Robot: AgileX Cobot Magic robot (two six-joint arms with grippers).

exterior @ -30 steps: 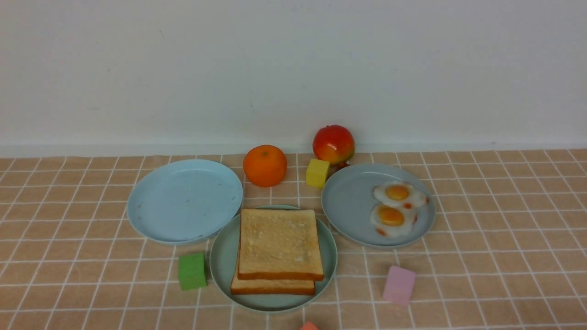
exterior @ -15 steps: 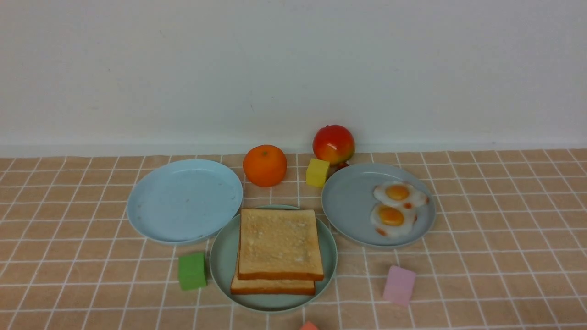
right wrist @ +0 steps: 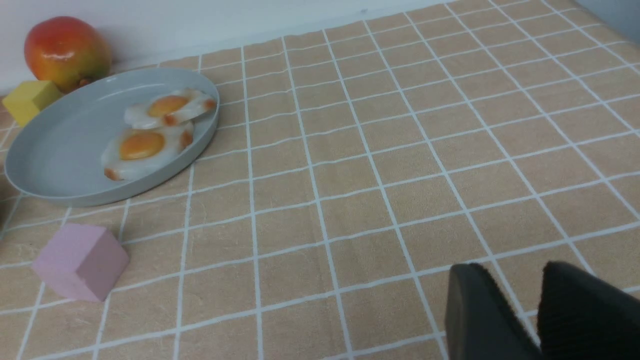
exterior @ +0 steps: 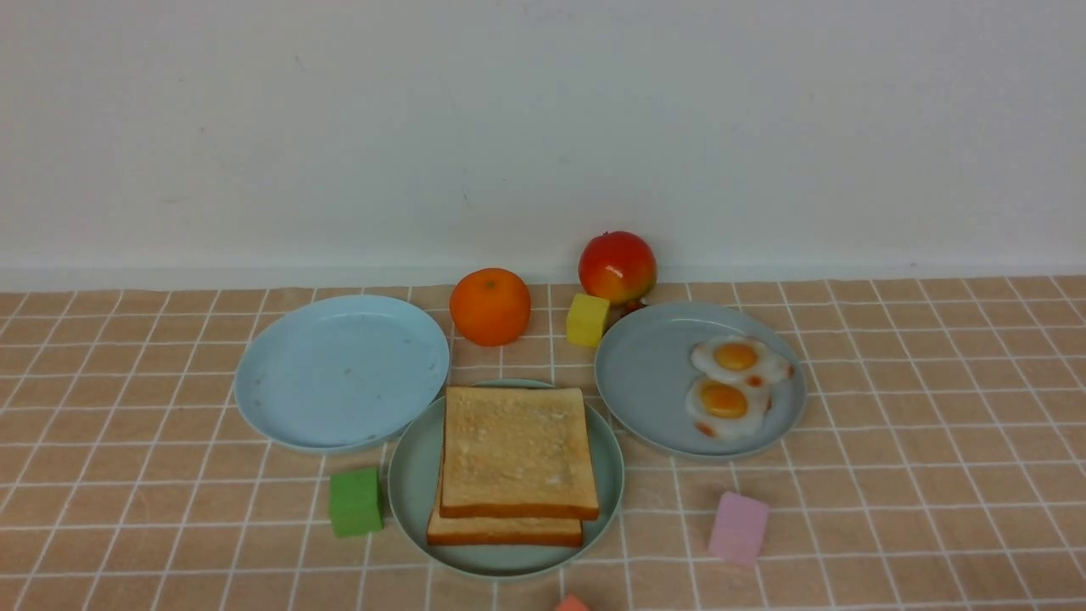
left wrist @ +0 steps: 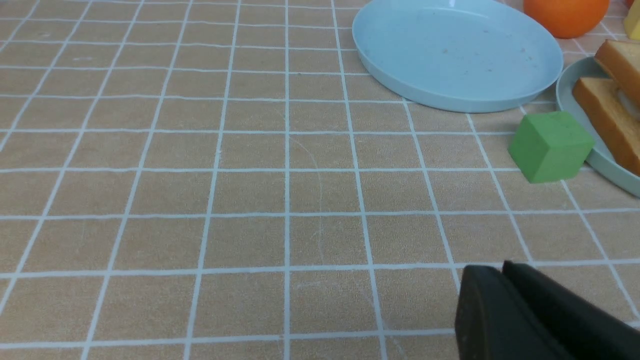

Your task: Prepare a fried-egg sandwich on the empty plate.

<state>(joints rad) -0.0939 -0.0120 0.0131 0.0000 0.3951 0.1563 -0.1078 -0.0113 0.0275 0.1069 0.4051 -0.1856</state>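
Two golden toast slices lie stacked, the upper toast slice (exterior: pixel 516 450) on the lower slice (exterior: pixel 505 530), on the mint-green plate (exterior: pixel 416 492) at the front centre. What lies between them is hidden. Two fried eggs (exterior: pixel 736 358) (exterior: pixel 723 403) rest on the grey-blue plate (exterior: pixel 649 382) to the right. Neither arm shows in the front view. My left gripper (left wrist: pixel 500 267) is shut and empty over bare cloth, short of the green cube (left wrist: pixel 550 145). My right gripper (right wrist: pixel 510 267) is open with nothing between its fingers, well off from the eggs (right wrist: pixel 145 142).
An empty sky-blue plate (exterior: pixel 339 369) sits at the left. Behind the plates are an orange (exterior: pixel 489 305), a red mango (exterior: pixel 617 267) and a yellow cube (exterior: pixel 587 320). A green cube (exterior: pixel 355 501) touches the mint-green plate's left rim. A pink cube (exterior: pixel 738 528) lies front right.
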